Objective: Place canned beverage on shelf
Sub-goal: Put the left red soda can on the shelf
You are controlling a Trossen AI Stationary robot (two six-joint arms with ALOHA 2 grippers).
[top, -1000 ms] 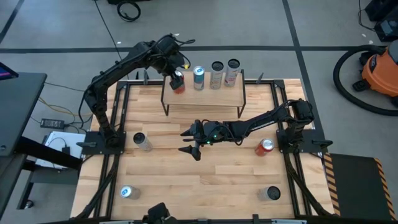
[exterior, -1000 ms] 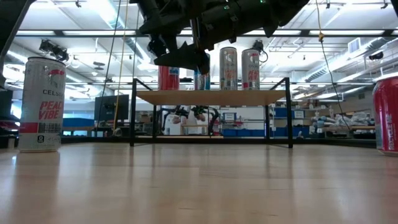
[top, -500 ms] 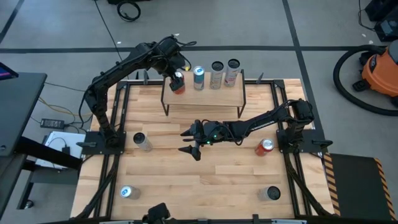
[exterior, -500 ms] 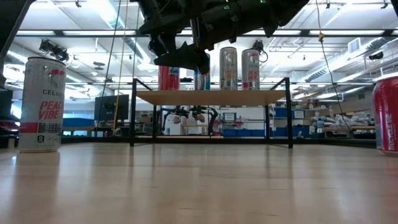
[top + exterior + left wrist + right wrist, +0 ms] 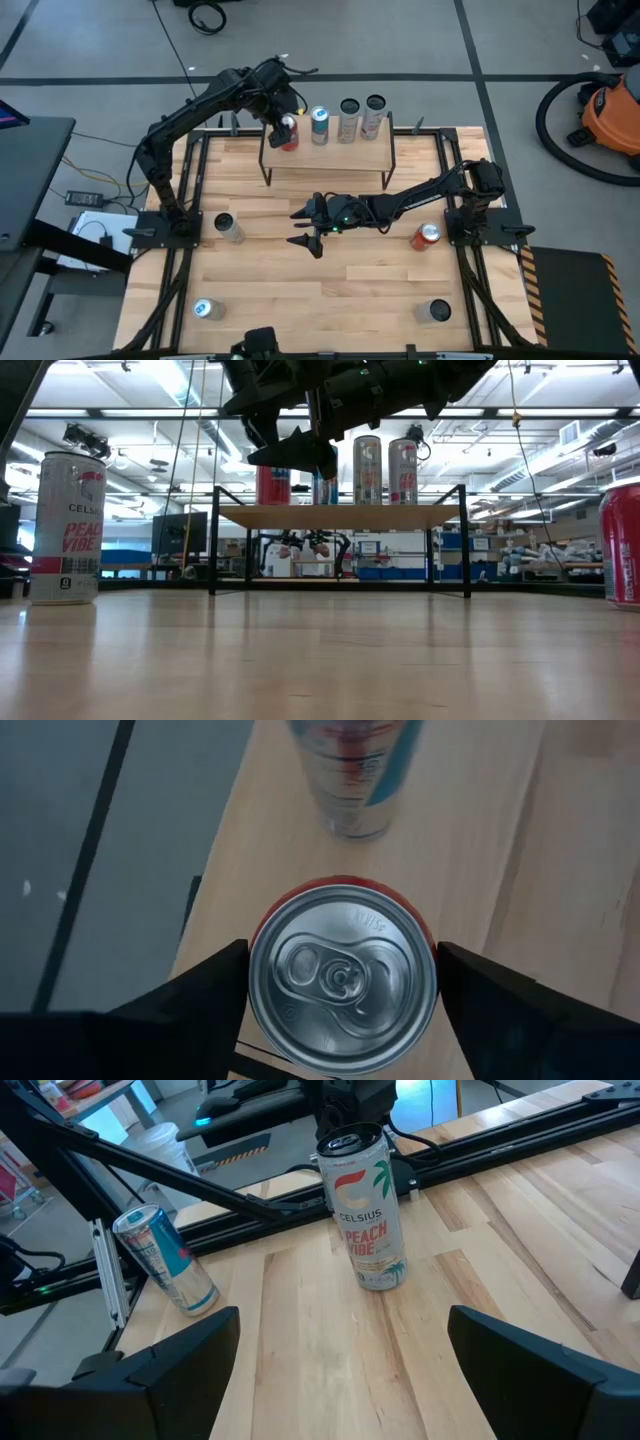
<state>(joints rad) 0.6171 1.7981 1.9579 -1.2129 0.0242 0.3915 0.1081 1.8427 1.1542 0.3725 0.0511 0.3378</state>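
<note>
Two left end effector [image 5: 340, 990] fingers flank red can [image 5: 342, 978] on shelf [image 5: 330, 155]

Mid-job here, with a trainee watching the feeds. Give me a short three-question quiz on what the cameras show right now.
1. Count: how many cans stand on the shelf?
2. True or false: the right gripper holds a can.
3. Pick one: which can is the left gripper at?
A. the red can on the shelf
B. the blue can lying on the floor
C. a green can at the table's middle

Key
1. Four, in a row.
2. False: it is open above the table with nothing between its fingers.
3. A.
</note>
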